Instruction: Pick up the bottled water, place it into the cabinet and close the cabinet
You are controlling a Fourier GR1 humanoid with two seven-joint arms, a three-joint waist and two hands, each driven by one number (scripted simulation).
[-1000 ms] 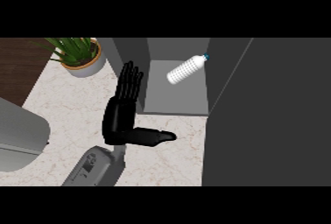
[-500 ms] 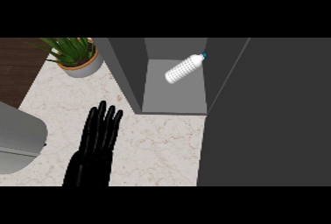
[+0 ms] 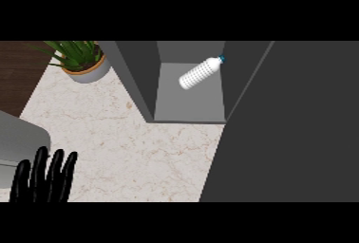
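White bottled water [image 3: 201,73] (blue-tipped), apparently tilted

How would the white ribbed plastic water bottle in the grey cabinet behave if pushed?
Lying on its side, the white ribbed plastic water bottle would probably roll. Its ribs likely curb slipping. Small inside the grey cabinet, it seems light.

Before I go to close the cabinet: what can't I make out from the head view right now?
Right hand: nowhere in the head view.
Left hand: only straight fingers show, lower left; the rest is cut off by the lower edge.
Bottled water: tilted inside the cabinet; what its cap end leans on is unclear.
Cabinet door: no handle shows; it hides the counter at right.
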